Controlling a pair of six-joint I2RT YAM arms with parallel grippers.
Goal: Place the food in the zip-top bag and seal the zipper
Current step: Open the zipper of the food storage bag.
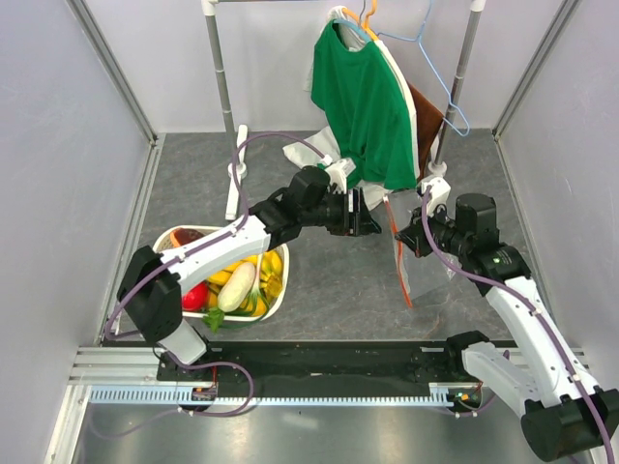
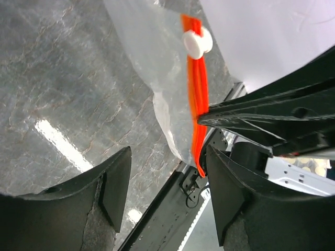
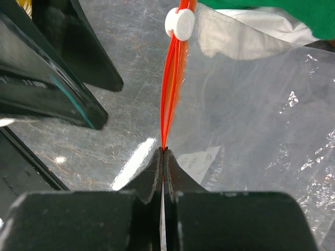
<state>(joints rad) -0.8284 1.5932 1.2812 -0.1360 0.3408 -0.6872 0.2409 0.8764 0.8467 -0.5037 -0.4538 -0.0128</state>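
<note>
Right claw (image 3: 163,151) pinching thin zipper (image 3: 170,94), crinkly clear bag (image 3: 251,104)

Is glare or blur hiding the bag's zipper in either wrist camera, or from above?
Left wrist: zipper sharp and vivid; a glare streak on the table; fingers soft at the bottom edge. Right wrist: the strip crisp down to the shut right gripper pinching it; specular sparkle on the clear bag. Top external: even light, but the bag nearly vanishes against the grey surface.

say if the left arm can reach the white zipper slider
Probably yes: the open left pincer faces the round white plastic slider, nothing between; the right pincer pinches the orange-red zipper elsewhere.
</note>
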